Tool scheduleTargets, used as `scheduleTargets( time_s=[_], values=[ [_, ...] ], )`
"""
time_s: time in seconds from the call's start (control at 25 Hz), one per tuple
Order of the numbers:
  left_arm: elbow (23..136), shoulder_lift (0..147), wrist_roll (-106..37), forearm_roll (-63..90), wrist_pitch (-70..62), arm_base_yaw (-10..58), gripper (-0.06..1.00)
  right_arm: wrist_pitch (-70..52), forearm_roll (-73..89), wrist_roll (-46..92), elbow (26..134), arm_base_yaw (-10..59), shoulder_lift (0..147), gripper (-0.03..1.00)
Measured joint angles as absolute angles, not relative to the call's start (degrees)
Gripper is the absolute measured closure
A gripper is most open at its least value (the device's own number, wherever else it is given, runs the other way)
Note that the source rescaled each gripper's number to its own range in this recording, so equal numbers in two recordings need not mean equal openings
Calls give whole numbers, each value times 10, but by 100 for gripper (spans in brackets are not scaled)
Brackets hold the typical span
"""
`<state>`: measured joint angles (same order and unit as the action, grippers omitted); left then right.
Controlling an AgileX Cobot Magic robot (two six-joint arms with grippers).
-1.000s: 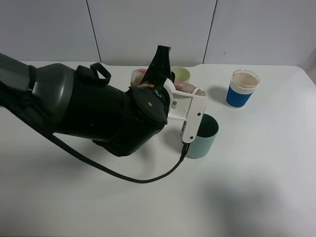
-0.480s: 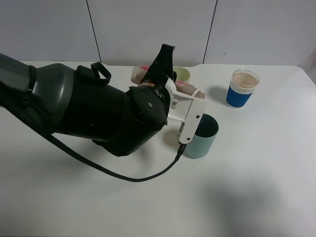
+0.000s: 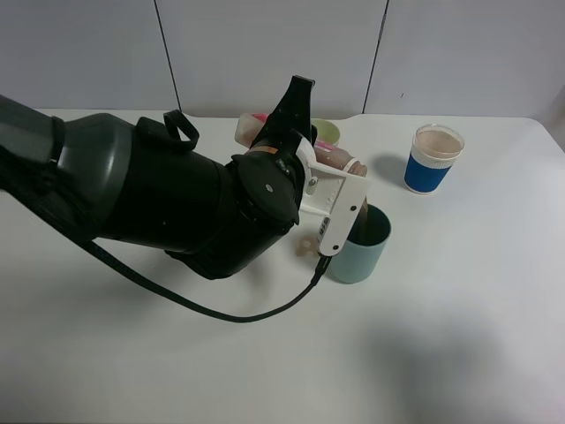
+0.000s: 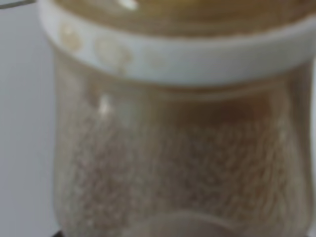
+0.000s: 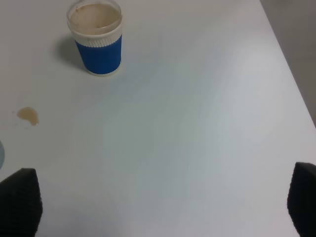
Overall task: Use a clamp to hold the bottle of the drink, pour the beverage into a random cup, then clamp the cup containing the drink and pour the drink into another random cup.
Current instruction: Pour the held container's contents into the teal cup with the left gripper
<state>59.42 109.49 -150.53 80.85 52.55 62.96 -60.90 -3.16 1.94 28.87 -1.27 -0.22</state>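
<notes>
snugly closed left gripper (image 3: 296, 141) around bottle (image 3: 338, 160)

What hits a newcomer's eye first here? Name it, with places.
The bulky black left arm fills the left half of the high view, holding the bottle tilted toward the dark teal cup. The blue-sleeved cup stands apart at the back right, and a small brown spill marks the white table.

The high camera is looking down on the desk (image 3: 477, 336) and blue-sleeved cup (image 3: 436, 159) from afar; the right wrist camera is viewing that cup nearer; the left wrist camera is facing the bottle (image 4: 177, 163) up close.
</notes>
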Motion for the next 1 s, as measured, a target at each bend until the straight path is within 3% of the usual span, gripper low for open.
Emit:
scheduleTargets(
  time_s=[1.0],
  values=[
    [594, 1095, -1541, 778, 549, 630, 93, -609, -36, 15, 289, -13, -2, -3]
  ],
)
